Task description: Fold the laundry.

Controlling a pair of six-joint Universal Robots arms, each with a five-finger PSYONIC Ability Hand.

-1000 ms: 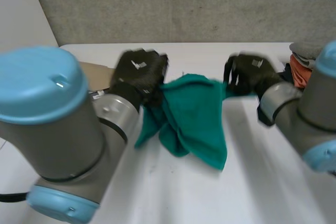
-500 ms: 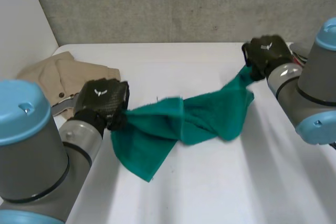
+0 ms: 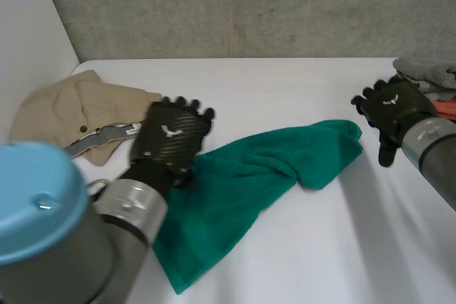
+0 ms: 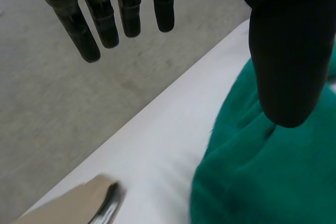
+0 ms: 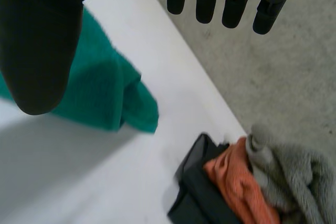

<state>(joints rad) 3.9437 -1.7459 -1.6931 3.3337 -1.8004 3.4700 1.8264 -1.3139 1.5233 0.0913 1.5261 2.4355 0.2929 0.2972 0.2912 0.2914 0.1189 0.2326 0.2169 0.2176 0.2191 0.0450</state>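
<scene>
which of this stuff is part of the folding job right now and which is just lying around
In the job: towel; left hand; right hand, both open.
Lying about: beige garment; clothes pile, likely laundry waiting its turn.

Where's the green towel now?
In the head view the towel lies rumpled on the table, between the left robot hand and the right robot hand, held by neither.

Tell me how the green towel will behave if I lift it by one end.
Probably floppy: the green towel lies rumpled in soft folds on the table, so it should sag and hang rather than hold shape. It is likely light for its size, since the cloth looks thin. Its fuzzy surface suggests it would drag and bunch if pushed, not slide cleanly.
</scene>
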